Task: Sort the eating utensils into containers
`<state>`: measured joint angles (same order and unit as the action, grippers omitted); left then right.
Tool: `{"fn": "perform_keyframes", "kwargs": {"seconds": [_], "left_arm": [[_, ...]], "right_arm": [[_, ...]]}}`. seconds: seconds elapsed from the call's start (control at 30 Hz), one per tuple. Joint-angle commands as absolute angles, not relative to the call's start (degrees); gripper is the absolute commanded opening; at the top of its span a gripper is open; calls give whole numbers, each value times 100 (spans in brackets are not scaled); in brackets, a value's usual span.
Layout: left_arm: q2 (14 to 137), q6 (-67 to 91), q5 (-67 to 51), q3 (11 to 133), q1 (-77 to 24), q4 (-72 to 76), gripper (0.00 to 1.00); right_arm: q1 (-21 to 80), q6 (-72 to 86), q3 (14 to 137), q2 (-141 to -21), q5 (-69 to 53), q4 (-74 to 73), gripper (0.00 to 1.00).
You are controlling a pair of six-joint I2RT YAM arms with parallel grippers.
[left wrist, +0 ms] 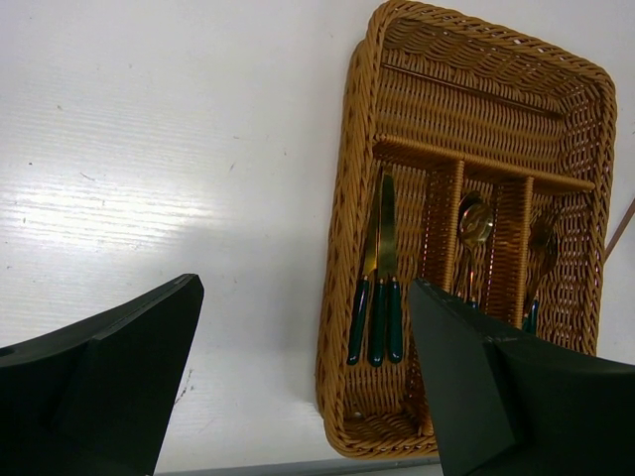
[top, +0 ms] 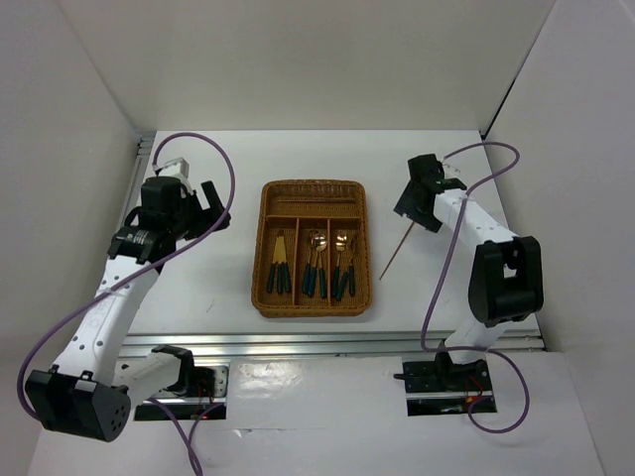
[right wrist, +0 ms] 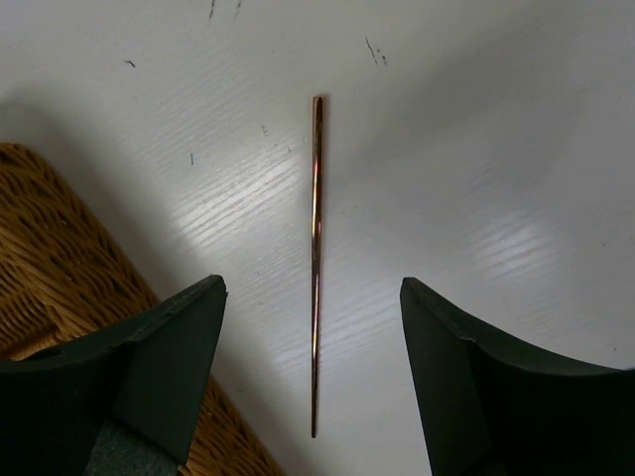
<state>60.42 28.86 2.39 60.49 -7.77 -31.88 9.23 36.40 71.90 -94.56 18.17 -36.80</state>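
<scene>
The brown wicker tray (top: 260, 260) holds green-handled knives (top: 281, 264), spoons (top: 316, 260) and forks (top: 344, 264) in its three long containers. One thin chopstick (left wrist: 476, 88) lies in the crosswise section. A second chopstick (top: 394, 256) lies on the white table right of the tray. My right gripper (top: 413, 224) hangs over its far end. In the right wrist view the chopstick (right wrist: 317, 228) runs between the fingers of that gripper (right wrist: 313, 286), which is open and touches nothing. My left gripper (top: 216, 206) is open and empty left of the tray (left wrist: 342, 198), facing the knives (left wrist: 382, 268).
White walls close in the table at the back and on both sides. A metal rail runs along the near edge in front of the tray. Purple cables loop from both arms. The tray's corner (right wrist: 50, 248) lies close to the right gripper's left finger.
</scene>
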Motion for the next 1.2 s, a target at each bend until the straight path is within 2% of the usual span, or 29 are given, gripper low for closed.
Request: {"fn": "perform_keyframes", "kwargs": {"seconds": [0.0, 0.27, 0.73, 1.17], "left_arm": [[6091, 2900, 299, 6082, -800, -3032, 100], [6144, 2900, 246, 6082, -800, -3032, 100], [6311, 2900, 299, 6135, -800, -3032, 100], [6363, 2848, 352, 6135, -800, -3032, 100]], "right_arm": [[958, 3735, 6935, -9510, 1775, -3059, 78], [905, 3683, 6768, -9852, 1608, -2751, 67], [905, 3683, 6706, -10265, 1723, -2514, 64], [853, 3683, 6706, -10538, 1775, -2514, 51]]}}
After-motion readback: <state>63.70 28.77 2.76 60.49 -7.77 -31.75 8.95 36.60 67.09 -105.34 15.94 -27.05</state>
